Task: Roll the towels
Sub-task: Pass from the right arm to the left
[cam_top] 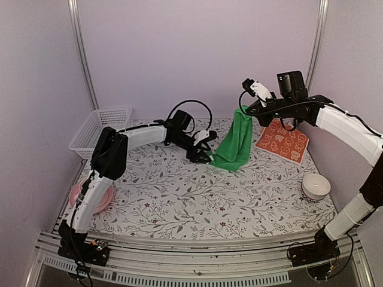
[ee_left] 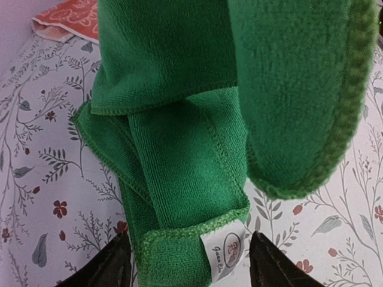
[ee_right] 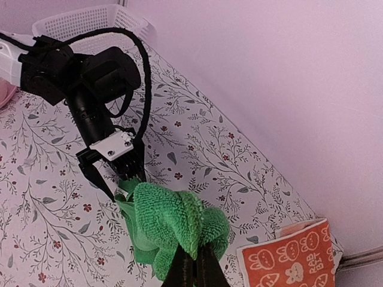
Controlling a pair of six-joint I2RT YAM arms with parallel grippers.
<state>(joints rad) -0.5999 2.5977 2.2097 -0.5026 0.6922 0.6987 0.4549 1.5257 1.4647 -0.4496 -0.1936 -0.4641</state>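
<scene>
One green towel (cam_top: pixel 236 140) hanging over floral tablecloth (cam_top: pixel 179 197), lilac walls (cam_top: pixel 197 48)

The flat towel (cam_top: pixel 282 142) lies far right, the hanging towel (cam_top: pixel 235 143) left of it, the basket (cam_top: pixel 90 134) far left.

- Left arm (cam_top: pixel 143 136): white tubular links, black joint housings.
- Right arm (cam_top: pixel 344 125): same white-and-black build.
- Thin black cable (cam_top: pixel 192 103) arches in a loop.
- Left gripper (ee_left: pixel 190 236): dark tapered fingers (ee_left: pixel 102 269), white plate (ee_right: pixel 112 145) with what look like small screws.
</scene>
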